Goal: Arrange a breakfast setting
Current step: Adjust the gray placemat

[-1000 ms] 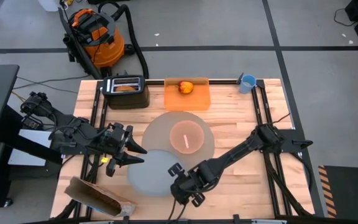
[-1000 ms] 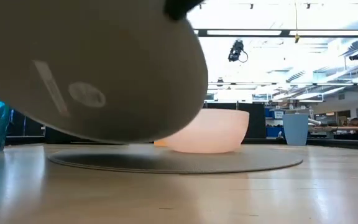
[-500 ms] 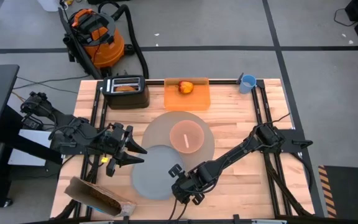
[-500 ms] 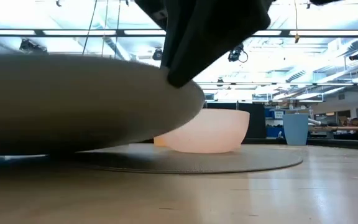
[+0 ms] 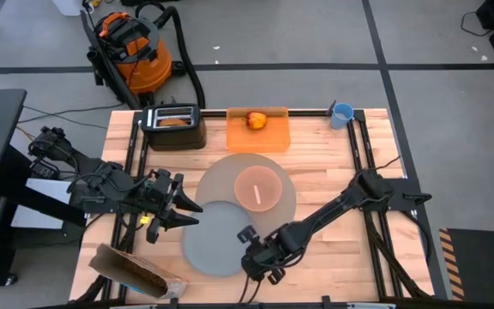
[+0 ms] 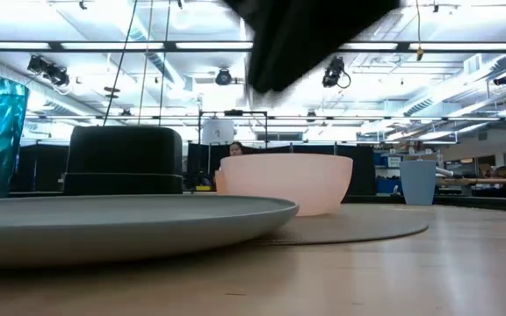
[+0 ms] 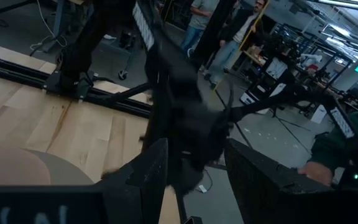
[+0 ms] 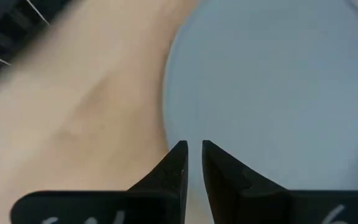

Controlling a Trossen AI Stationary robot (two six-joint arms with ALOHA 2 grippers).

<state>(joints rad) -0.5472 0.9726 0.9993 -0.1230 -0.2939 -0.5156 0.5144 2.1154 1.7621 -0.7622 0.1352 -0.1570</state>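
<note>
The right hand hangs low with fingers nearly closed; the left hand waits, fingers spread.

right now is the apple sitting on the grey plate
No, the apple sits on the orange board at the table's far edge, well apart from the grey plate.
</note>
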